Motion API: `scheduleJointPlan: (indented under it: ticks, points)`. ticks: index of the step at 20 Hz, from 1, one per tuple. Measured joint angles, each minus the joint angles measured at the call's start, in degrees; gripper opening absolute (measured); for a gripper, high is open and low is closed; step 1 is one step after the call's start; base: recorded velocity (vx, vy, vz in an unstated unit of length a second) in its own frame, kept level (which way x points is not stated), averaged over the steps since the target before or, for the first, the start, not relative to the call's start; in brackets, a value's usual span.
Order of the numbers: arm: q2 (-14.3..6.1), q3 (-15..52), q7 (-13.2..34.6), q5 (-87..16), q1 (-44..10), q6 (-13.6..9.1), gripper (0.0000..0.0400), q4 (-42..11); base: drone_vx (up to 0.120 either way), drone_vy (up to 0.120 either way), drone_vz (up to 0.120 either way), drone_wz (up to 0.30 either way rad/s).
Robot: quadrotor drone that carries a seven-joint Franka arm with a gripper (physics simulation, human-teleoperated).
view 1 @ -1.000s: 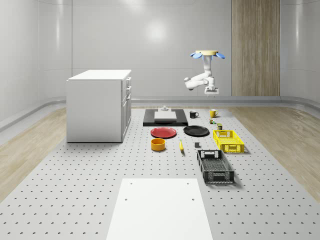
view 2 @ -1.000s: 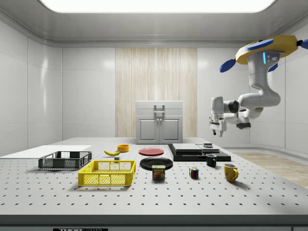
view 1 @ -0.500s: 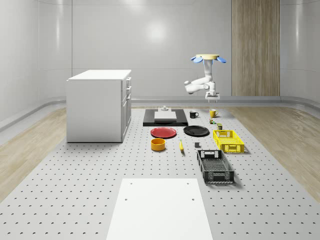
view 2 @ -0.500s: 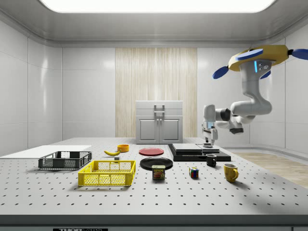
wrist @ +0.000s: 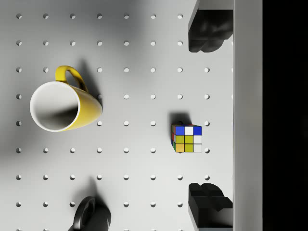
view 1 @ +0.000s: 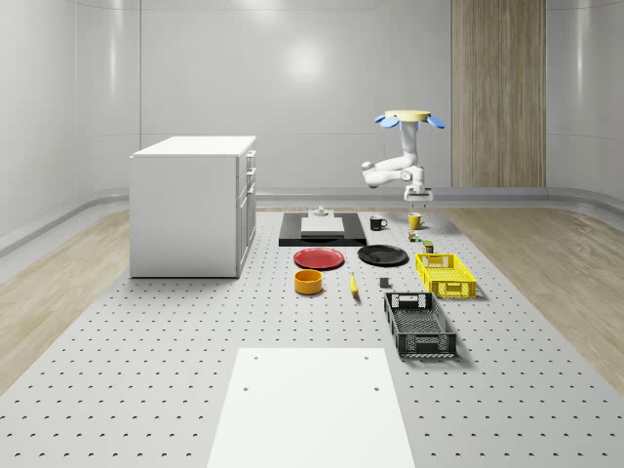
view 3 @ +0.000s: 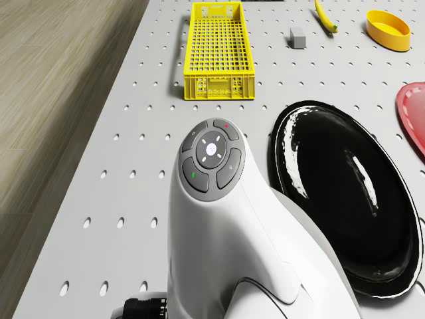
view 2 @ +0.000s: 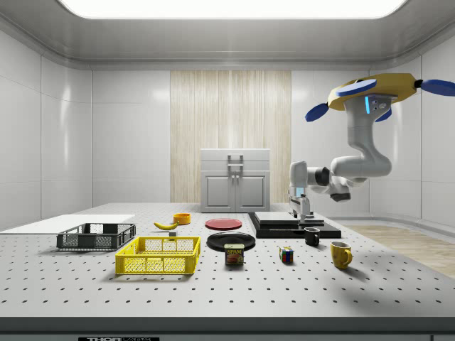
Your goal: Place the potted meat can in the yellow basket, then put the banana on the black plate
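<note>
Potted meat can (view 2: pixel 234 254): upright on the perforated table (view 2: pixel 298 291), just beside the yellow basket (view 2: pixel 158 256) at the end toward the side view's right, near the black plate (view 2: pixel 231 241). Untouched.
Banana (view 2: pixel 166 225): on the table beyond the yellow basket, near the orange bowl (view 2: pixel 182 218). Not yet due.
Drone (view 2: pixel 373 89): hovering above the table's far end, over the mugs.
Gripper (view 2: pixel 299 207): pointing straight down, above the yellow mug (wrist: pixel 62 105), black mug (view 2: pixel 311 236) and puzzle cube (wrist: pixel 186 138). Jaws spread wide, holding nothing; the puzzle cube shows between the fingertips (wrist: pixel 208 30).
Hazards, as judged: the can is well apart from the gripper, toward the basket. A low traverse could clip a mug or the cube; an off-centre descent could tip the can against the basket wall.
</note>
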Motion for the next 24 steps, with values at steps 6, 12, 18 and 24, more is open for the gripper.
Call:
scheduleJointPlan:
  ticks: [6, 12, 18, 24]
  points:
    - [-1.42, 0.36, 0.38, 0.69, -0.41, 1.31, 0.04, 0.09, 0.12, 0.027, -0.073, 0.0]
    - [-2.76, 0.68, 0.72, 1.32, -0.78, 2.56, 0.04, 0.17, 0.12, 0.0, -0.12, 0.0]
    - [-4.02, 0.97, 1.03, 1.91, -1.12, 3.73, 0.04, 0.24, 0.12, 0.0, -0.12, 0.0]
    - [-5.2, 1.22, 1.31, 2.45, -1.43, 4.83, 0.04, 0.31, 0.12, 0.0, -0.047, 0.0]
